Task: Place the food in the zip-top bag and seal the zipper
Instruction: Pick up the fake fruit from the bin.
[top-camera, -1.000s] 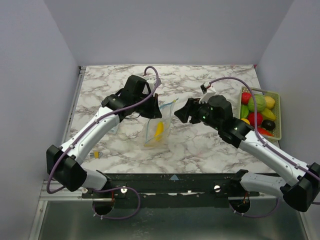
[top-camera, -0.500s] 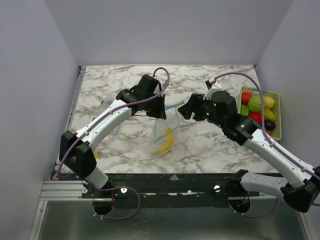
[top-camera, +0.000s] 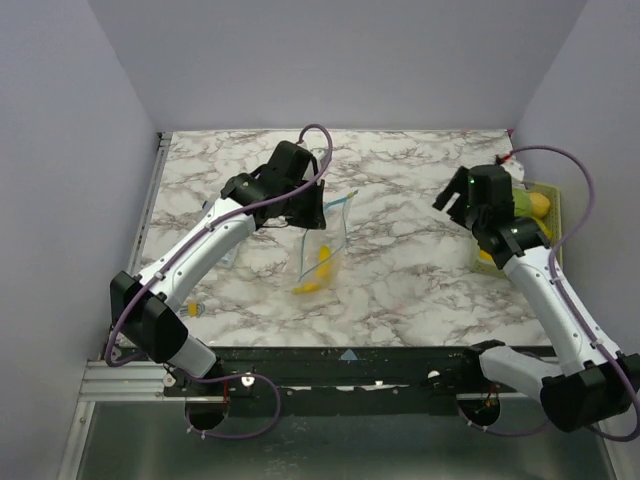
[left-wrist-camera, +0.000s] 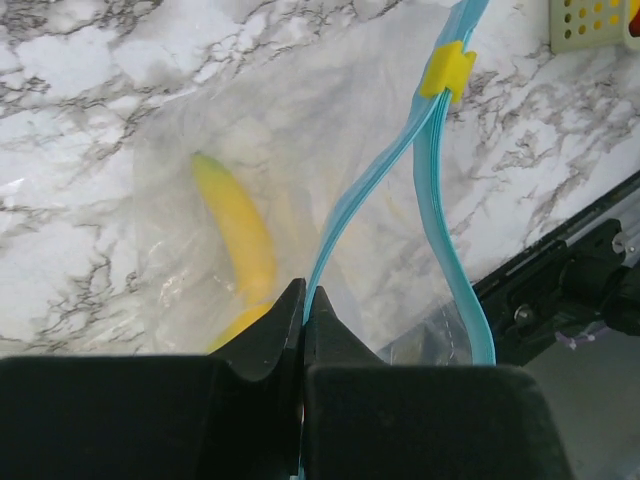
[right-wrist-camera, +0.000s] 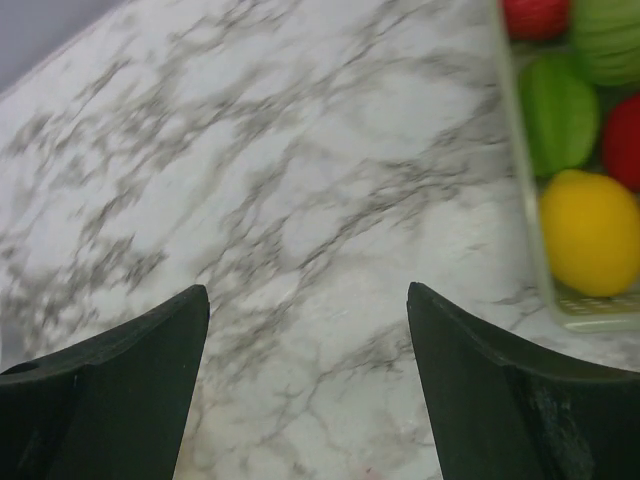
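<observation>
The zip-top bag (top-camera: 320, 255) hangs over the table's middle with a yellow banana (top-camera: 318, 266) inside. My left gripper (top-camera: 316, 214) is shut on one side of the zipper (left-wrist-camera: 352, 210), just left of the open mouth. The left wrist view shows the two teal strips parted, a yellow slider (left-wrist-camera: 447, 70) at the far end and the banana (left-wrist-camera: 236, 228) in the bag. My right gripper (top-camera: 453, 196) is open and empty above bare table, left of the mesh basket (top-camera: 556, 215). The right wrist view shows a yellow lemon (right-wrist-camera: 590, 230), a green fruit (right-wrist-camera: 560, 115) and red pieces (right-wrist-camera: 535, 15) in the basket.
The basket's rim (right-wrist-camera: 525, 200) runs along the table's right edge, partly hidden by my right arm in the top view. A small yellow-and-blue object (top-camera: 193, 310) lies near the front left edge. Grey walls close in the table on three sides.
My right arm has swung right, away from the bag's mouth toward the basket. My left gripper has kept hold of the zipper, and the bag swung right, then back left.
</observation>
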